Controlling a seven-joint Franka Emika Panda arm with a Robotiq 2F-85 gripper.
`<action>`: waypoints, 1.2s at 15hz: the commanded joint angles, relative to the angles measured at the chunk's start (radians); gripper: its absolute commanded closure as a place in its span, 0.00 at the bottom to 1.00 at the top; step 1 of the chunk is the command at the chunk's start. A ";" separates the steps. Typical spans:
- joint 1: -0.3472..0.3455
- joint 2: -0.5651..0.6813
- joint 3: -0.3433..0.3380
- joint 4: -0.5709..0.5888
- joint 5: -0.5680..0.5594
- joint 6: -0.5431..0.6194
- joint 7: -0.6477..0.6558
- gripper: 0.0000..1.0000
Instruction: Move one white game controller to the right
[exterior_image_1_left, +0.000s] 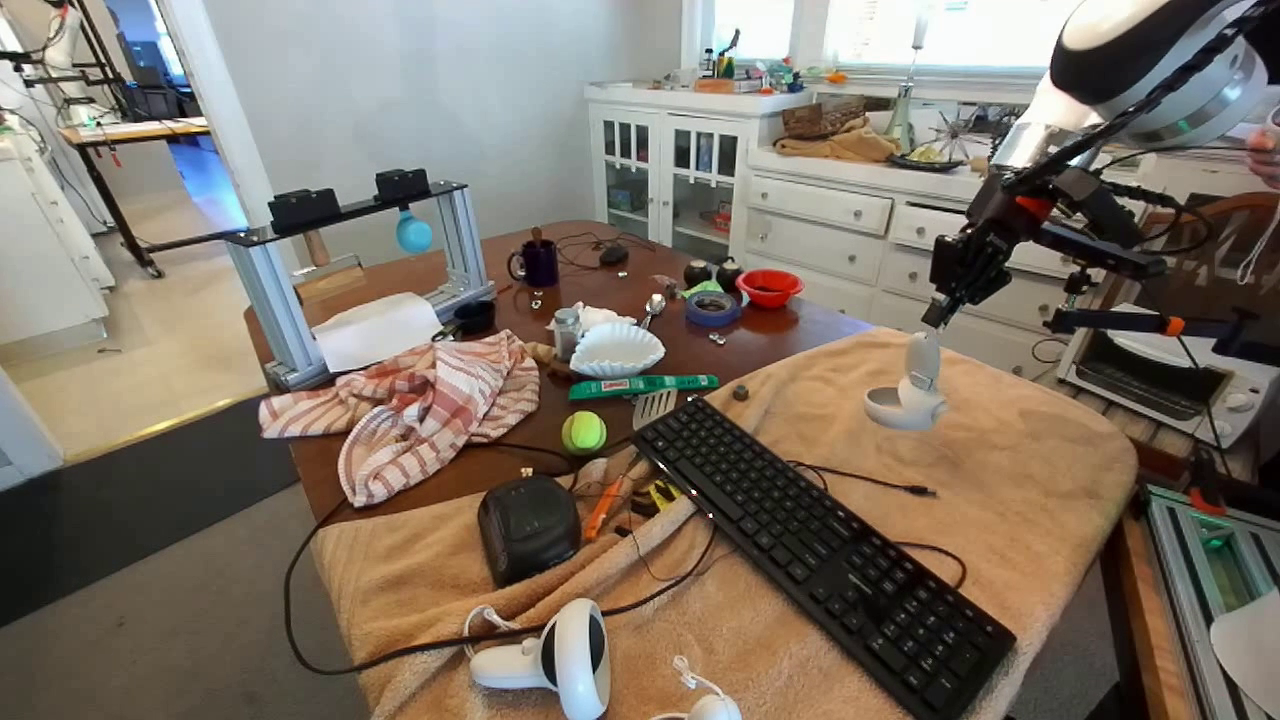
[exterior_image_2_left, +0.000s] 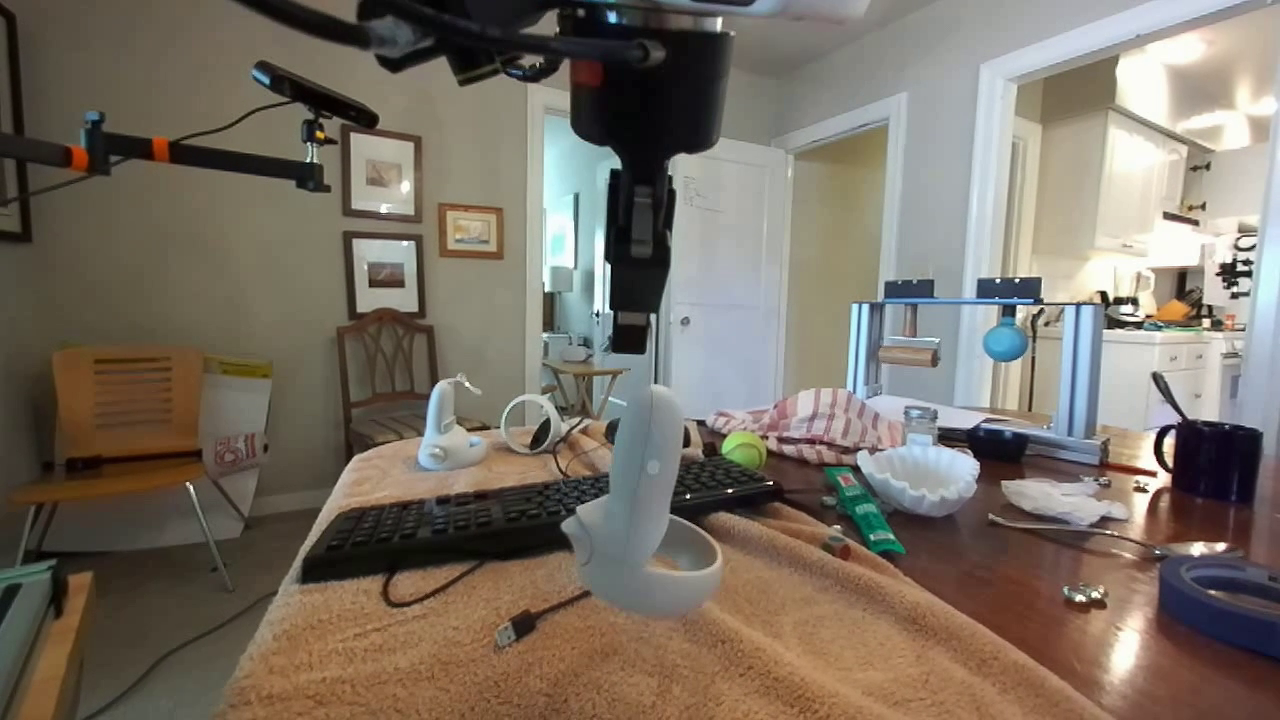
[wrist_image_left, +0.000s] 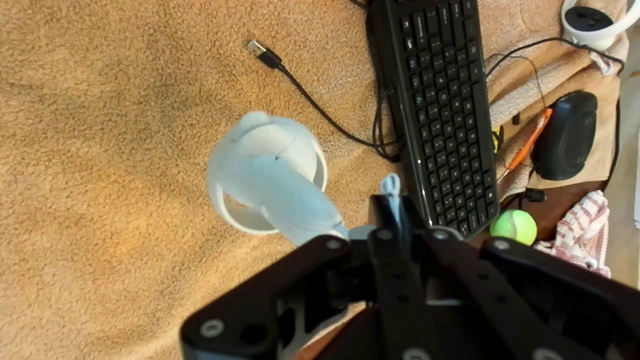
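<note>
Towel (exterior_image_1_left: 1020, 450) below controller (exterior_image_1_left: 918, 387) (cabinets (exterior_image_1_left: 820, 250) behind)

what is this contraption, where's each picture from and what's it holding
The machine is a robot arm ending in a two-fingered gripper. Two pictures come from cameras outside the robot; the one looking down past the gripper comes from a camera on its wrist. A tan towel covers part of the table, with a black keyboard and two more white controllers on it. Off the towel are a tennis ball, a striped cloth and a white fluted dish. The gripper pinches the strap of a white game controller, which hangs underneath.
</note>
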 joint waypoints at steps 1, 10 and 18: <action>-0.005 0.109 -0.025 0.043 0.061 -0.050 -0.091 0.98; -0.030 0.257 0.039 0.065 0.052 -0.035 -0.095 0.68; -0.044 -0.008 0.242 0.073 -0.208 -0.221 0.258 0.16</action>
